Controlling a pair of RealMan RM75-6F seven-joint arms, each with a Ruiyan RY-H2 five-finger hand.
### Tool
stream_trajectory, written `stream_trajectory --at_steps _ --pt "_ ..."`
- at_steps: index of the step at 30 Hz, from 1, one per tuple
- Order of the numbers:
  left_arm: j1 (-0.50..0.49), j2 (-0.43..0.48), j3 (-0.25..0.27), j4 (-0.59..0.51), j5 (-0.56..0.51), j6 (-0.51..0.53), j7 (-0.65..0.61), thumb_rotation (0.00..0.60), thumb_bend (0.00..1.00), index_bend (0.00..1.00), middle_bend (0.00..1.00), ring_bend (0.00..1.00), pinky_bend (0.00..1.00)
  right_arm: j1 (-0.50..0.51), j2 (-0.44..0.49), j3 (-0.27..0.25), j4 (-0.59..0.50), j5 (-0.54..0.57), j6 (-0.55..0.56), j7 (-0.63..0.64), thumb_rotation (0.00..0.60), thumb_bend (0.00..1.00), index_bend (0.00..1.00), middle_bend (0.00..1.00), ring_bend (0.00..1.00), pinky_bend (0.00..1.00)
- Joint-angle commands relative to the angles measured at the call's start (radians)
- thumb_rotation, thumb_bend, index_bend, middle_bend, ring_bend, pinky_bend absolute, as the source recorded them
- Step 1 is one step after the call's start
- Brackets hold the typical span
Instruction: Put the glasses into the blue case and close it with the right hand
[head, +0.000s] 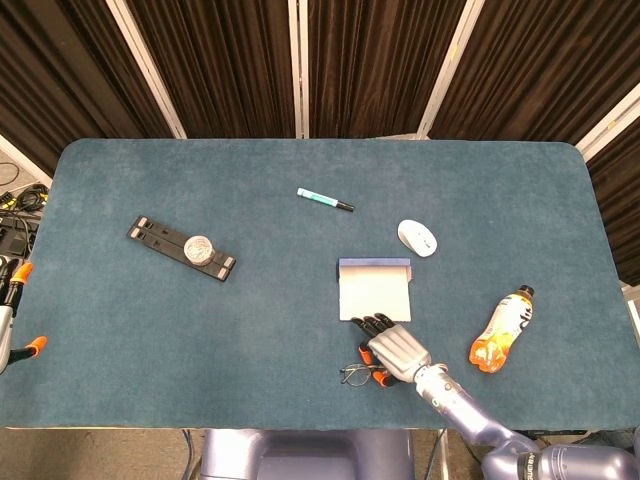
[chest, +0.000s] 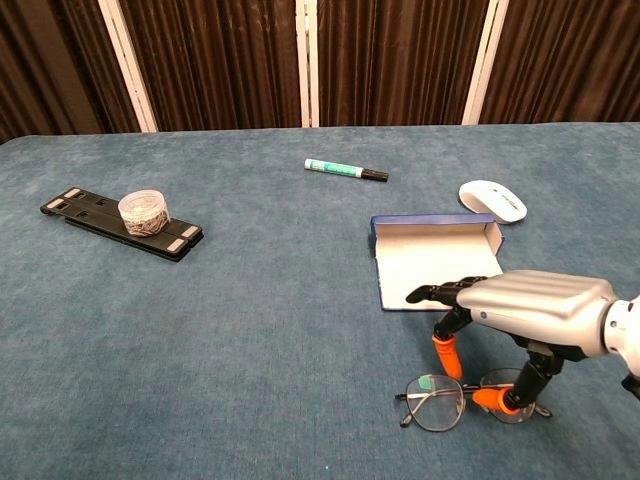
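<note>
The wire-framed glasses (head: 355, 375) (chest: 440, 403) lie on the blue tabletop near its front edge. Just behind them the blue case (head: 375, 290) (chest: 435, 262) lies open, showing its white inside, lid edge at the far side. My right hand (head: 398, 352) (chest: 540, 305) hovers palm down over the right lens, fingers spread and pointing towards the case. One orange fingertip (chest: 446, 357) hangs above the frame and another (chest: 490, 399) sits at the frame by the right lens. Nothing is gripped. My left hand shows only partly, at the far left of the head view.
A green-and-black marker (head: 325, 200) (chest: 345, 170) lies behind the case and a white mouse (head: 417, 237) (chest: 492, 200) to its right. An orange bottle (head: 502, 329) lies on its side at the right. A black stand with a small jar (head: 182, 247) (chest: 120, 222) sits far left.
</note>
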Motion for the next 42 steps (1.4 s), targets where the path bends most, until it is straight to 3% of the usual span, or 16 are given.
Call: stream_trajectory --at_steps 1,29,35,42 --pt "-0.001 0.000 0.000 0.001 -0.003 -0.002 0.000 0.600 0.00 0.00 0.00 0.00 0.00 0.001 -0.001 -0.002 0.004 -0.001 0.002 0.000 0.600 0.27 0.52 0.00 0.00 0.00" --pt "-0.006 -0.005 0.003 0.004 -0.011 -0.005 0.010 0.600 0.00 0.00 0.00 0.00 0.00 0.004 -0.012 -0.013 0.025 -0.034 0.017 0.036 0.600 0.37 0.62 0.00 0.00 0.00" --pt "-0.006 -0.004 0.003 0.003 -0.012 -0.004 0.009 0.600 0.00 0.00 0.00 0.00 0.00 0.006 0.002 0.010 0.006 -0.036 0.034 0.067 0.600 0.37 0.62 0.00 0.00 0.00" --pt "-0.006 -0.001 0.002 0.001 -0.015 -0.006 0.004 0.600 0.00 0.00 0.00 0.00 0.00 0.026 0.013 0.073 0.000 -0.011 0.048 0.092 0.600 0.37 0.63 0.00 0.00 0.00"
